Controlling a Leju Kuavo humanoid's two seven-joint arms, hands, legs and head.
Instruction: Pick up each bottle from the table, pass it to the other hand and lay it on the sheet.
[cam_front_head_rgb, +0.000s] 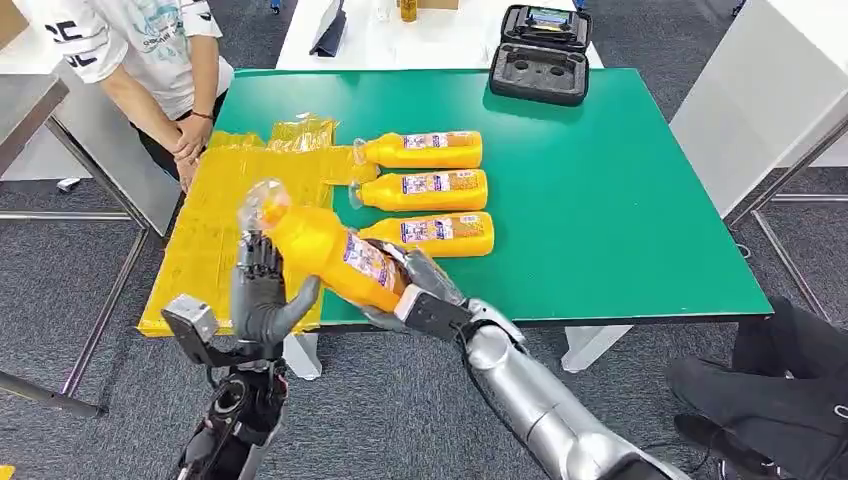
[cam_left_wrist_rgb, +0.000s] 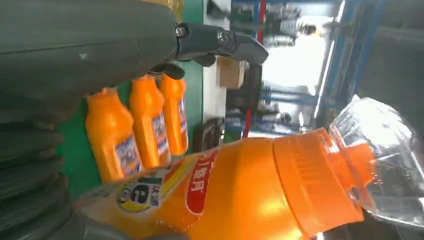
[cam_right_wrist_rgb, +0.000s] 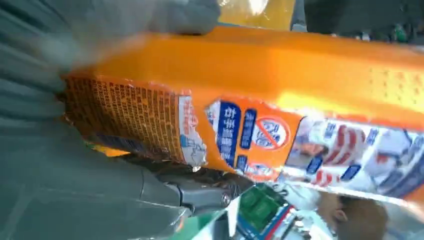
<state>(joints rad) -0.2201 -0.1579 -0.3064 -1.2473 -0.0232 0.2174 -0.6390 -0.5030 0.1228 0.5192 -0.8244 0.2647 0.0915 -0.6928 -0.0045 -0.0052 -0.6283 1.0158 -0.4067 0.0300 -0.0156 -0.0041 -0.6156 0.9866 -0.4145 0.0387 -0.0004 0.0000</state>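
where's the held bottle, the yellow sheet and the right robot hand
held bottle (cam_front_head_rgb: 335, 252), head view, on its orange body beside the label
yellow sheet (cam_front_head_rgb: 215, 225), head view, on a bare stretch left of the bottle
right robot hand (cam_front_head_rgb: 425, 285), head view, on the hand's back below the bottle's base

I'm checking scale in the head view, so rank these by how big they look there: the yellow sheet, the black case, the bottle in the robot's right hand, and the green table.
1. green table
2. yellow sheet
3. bottle, held close to the camera, so unsure against the black case
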